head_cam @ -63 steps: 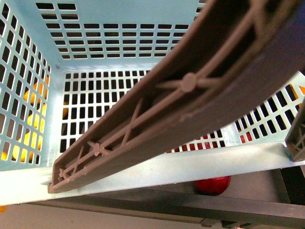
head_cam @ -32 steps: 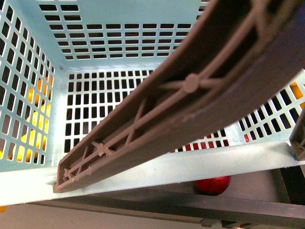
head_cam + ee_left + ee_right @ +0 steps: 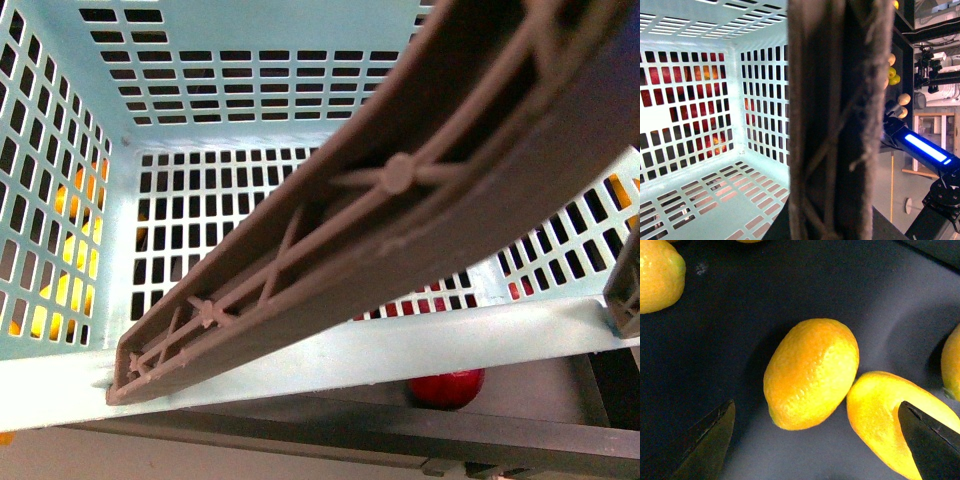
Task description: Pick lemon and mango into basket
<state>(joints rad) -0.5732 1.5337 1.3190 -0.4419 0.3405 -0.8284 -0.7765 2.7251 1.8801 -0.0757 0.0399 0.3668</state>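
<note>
The basket (image 3: pixel 330 368) fills the front view, its brown handle (image 3: pixel 400 175) slanting from lower left to upper right. A red apple (image 3: pixel 447 385) shows below the near rim, at lower centre. In the right wrist view the lemon (image 3: pixel 810 372) lies mid-frame on a dark surface (image 3: pixel 740 315), untouched between the wide-spread fingers of the right gripper (image 3: pixel 816 407). Against it lies what is probably the mango (image 3: pixel 880 415). The left gripper is hidden, so I cannot tell how its fingers stand.
</note>
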